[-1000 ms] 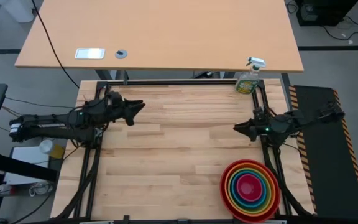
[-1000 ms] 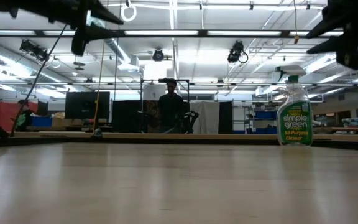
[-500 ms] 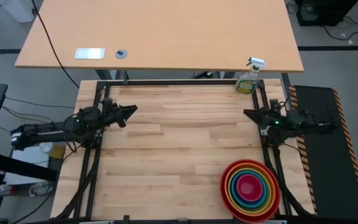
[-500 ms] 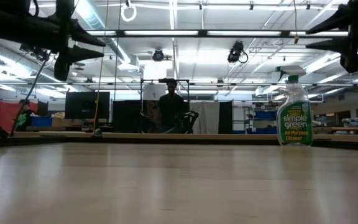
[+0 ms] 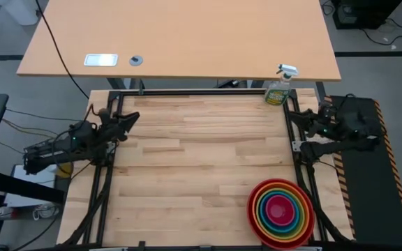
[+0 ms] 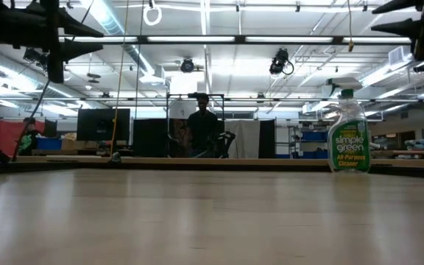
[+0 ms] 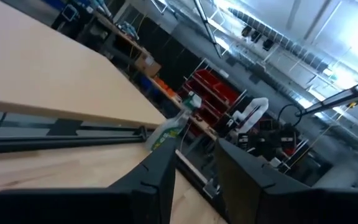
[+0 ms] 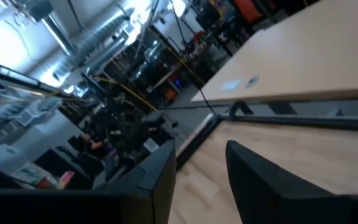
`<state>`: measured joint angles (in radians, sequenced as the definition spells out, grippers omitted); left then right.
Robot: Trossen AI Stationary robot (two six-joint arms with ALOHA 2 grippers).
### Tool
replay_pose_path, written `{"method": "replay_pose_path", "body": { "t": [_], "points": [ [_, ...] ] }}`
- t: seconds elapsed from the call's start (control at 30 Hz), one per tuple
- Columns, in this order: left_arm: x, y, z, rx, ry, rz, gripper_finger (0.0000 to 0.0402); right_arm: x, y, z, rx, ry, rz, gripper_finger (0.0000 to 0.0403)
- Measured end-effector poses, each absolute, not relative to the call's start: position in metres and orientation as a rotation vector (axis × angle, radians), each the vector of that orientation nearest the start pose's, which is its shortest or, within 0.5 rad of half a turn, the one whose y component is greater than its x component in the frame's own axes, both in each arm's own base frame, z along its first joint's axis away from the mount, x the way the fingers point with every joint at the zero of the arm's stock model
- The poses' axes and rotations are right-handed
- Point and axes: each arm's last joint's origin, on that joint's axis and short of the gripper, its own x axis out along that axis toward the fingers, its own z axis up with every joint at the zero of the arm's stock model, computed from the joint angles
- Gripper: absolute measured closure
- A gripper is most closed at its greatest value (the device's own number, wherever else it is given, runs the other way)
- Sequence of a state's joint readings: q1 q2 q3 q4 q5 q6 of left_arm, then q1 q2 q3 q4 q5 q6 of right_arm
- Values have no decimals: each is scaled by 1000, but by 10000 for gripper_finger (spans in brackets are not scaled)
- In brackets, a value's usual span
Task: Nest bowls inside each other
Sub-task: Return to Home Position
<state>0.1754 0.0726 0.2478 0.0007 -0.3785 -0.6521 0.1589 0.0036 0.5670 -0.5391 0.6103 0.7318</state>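
The bowls (image 5: 280, 213) stand nested as one stack on the table's near right corner: red outermost, then orange, green and blue rings, with magenta-pink in the middle. My left gripper (image 5: 132, 117) hangs open over the table's left edge, far from the stack, and nothing is between its fingers (image 7: 194, 168). My right gripper (image 5: 293, 116) hangs open over the right edge, beyond the stack toward the far side, and is also empty (image 8: 201, 168).
A green spray bottle (image 5: 280, 89) stands at the table's far right corner (image 6: 348, 132). A black frame rail (image 5: 187, 92) runs along the table's edges. A larger desk (image 5: 180, 35) lies beyond the far edge. In the low view a person (image 6: 201, 125) stands in the room behind.
Both arms have drawn back from over the table. My left gripper has gone toward the left edge and sunk a little. My right gripper has gone toward the right and far edges, rising and turning. The bowls have not moved.
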Motion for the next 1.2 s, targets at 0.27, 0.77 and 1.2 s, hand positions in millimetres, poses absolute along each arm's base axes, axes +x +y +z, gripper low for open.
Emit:
{"method": "replay_pose_path", "body": {
  "t": [0.27,0.77,1.2],
  "points": [
    [74,23,236,-657,-328,448,287,30,-12,280,715,-166,-455,254],
    [85,23,202,-756,-261,392,287,60,-7,247,763,-205,-417,254],
    [85,23,194,-761,-186,438,287,78,-5,212,828,-227,-448,254]
  ]
}}
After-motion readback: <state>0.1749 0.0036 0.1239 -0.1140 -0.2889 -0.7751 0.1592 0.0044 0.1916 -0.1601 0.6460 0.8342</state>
